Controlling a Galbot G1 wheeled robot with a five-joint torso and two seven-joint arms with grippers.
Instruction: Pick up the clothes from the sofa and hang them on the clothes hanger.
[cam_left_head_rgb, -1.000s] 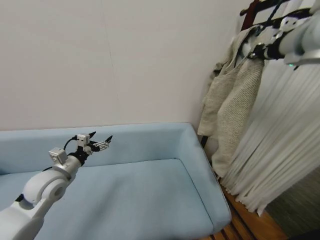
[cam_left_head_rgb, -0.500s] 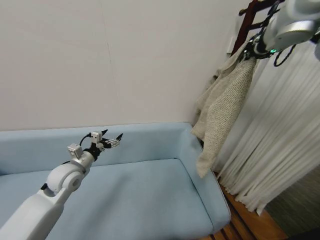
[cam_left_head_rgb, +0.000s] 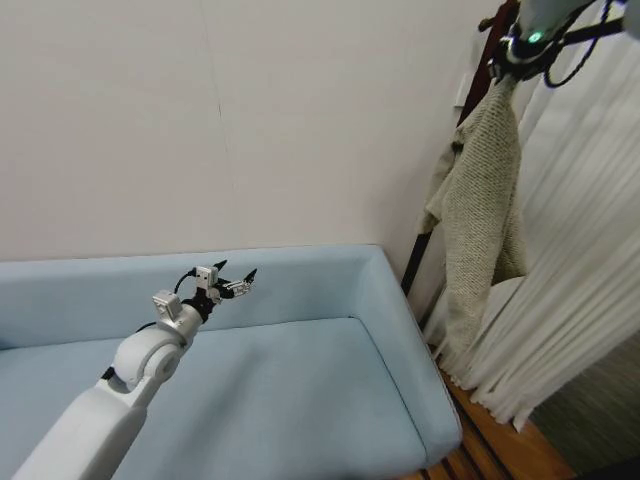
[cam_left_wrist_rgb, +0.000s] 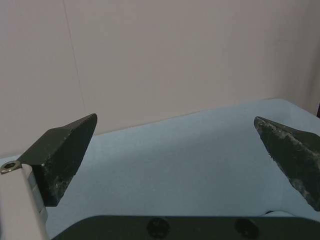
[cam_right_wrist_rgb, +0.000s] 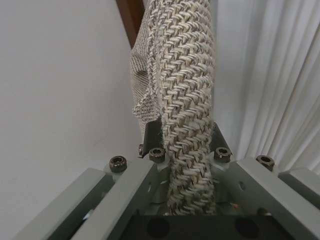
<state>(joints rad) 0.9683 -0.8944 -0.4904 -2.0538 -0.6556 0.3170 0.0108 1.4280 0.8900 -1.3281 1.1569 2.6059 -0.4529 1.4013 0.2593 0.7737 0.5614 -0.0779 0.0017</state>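
Note:
A beige knitted garment (cam_left_head_rgb: 482, 210) hangs from my right gripper (cam_left_head_rgb: 508, 66) at the top right of the head view, beside the dark wooden clothes stand (cam_left_head_rgb: 478, 90). In the right wrist view the knit (cam_right_wrist_rgb: 186, 95) runs up between the jaws, which are shut on it, with the stand's pole (cam_right_wrist_rgb: 132, 17) behind. My left gripper (cam_left_head_rgb: 235, 281) hovers open above the back of the light blue sofa (cam_left_head_rgb: 290, 400). The left wrist view has its two dark fingertips (cam_left_wrist_rgb: 62, 155) wide apart with nothing between them.
White curtains (cam_left_head_rgb: 570, 260) hang to the right of the stand, right behind the garment. A plain pale wall (cam_left_head_rgb: 220, 120) rises behind the sofa. Wooden flooring (cam_left_head_rgb: 500, 450) lies at the sofa's right end.
My right gripper has risen toward the stand's top, lifting the garment so it hangs straighter and nearer the pole. The left gripper has drifted slightly right along the sofa back.

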